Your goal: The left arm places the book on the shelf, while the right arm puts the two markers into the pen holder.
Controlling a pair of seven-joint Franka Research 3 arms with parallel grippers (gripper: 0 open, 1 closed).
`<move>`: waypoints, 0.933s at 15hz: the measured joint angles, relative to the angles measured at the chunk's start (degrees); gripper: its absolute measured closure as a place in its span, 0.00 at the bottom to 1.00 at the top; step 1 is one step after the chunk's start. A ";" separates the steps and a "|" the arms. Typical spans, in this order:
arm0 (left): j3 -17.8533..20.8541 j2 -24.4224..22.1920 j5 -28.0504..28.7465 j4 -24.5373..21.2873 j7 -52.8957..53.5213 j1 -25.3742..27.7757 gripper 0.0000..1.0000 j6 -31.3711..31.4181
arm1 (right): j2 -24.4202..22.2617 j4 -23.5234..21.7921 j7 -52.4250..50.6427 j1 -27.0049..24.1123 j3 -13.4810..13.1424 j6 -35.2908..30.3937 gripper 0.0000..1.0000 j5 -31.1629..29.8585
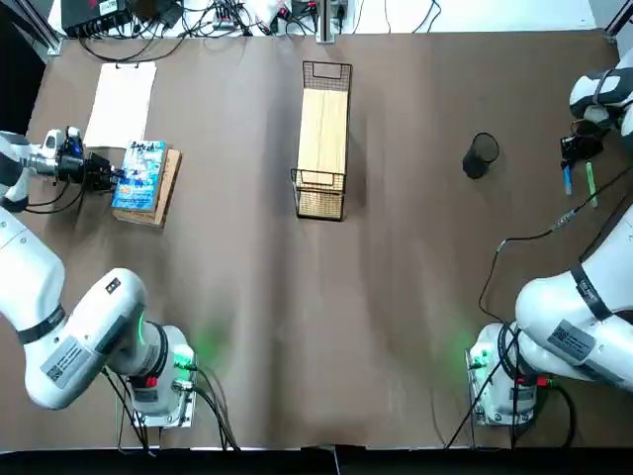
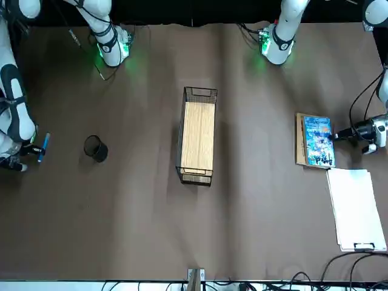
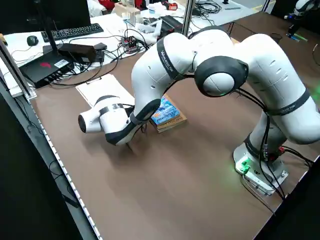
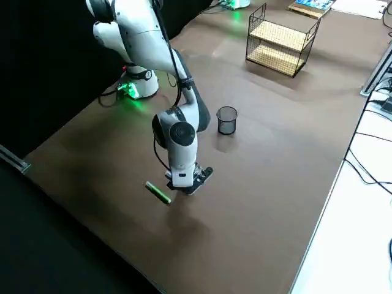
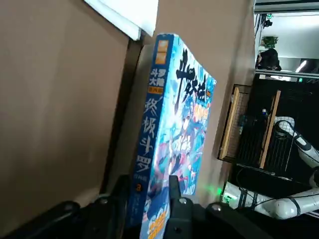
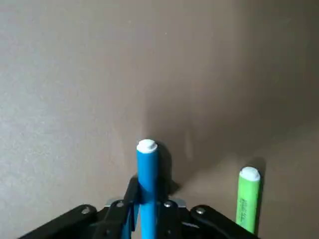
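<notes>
We see a paper sheet (image 1: 121, 102) beside the left gripper (image 1: 107, 176), clamped on the book (image 1: 139, 175) with Chinese lettering atop a brown book (image 1: 164, 194). Then shelf (image 1: 323, 139), holder (image 1: 481, 154), right gripper (image 6: 147, 209) pinching the blue marker (image 6: 147, 175); green marker (image 6: 246, 199) on the table.

Looks like a robotics lab, not a home. Two white robot arms, the left arm (image 1: 69, 336) and the right arm (image 1: 579, 332), are bolted at the edge of a big table (image 1: 396, 297) w/ brown cover, each base w/ a green light. Behind the table is a white desk (image 3: 95, 22) w/ a keyboard (image 3: 72, 32), a mouse (image 3: 32, 40), black electronic boxes (image 3: 47, 65) and many loose cables (image 1: 198, 25). Black curtain is around the rig.
</notes>
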 joint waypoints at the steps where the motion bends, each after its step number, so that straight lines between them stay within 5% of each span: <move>1: 0.00 0.00 0.00 0.02 0.00 0.00 0.62 0.00 | 0.01 0.01 -1.46 -0.07 -0.01 0.06 0.82 -0.01; 6: -0.03 0.01 0.00 0.36 0.00 0.02 0.80 -0.49 | -0.08 0.72 -12.98 -0.24 0.24 0.10 0.82 0.01; 11: -0.18 -0.13 -0.10 0.76 -0.25 0.10 0.80 -1.10 | -5.18 2.85 -24.52 -0.05 4.99 -5.17 0.82 0.36; 14: -1.73 -1.66 -0.59 2.48 -6.37 0.51 0.80 -4.75 | -8.15 5.14 -26.49 -0.03 7.02 -13.89 0.82 2.88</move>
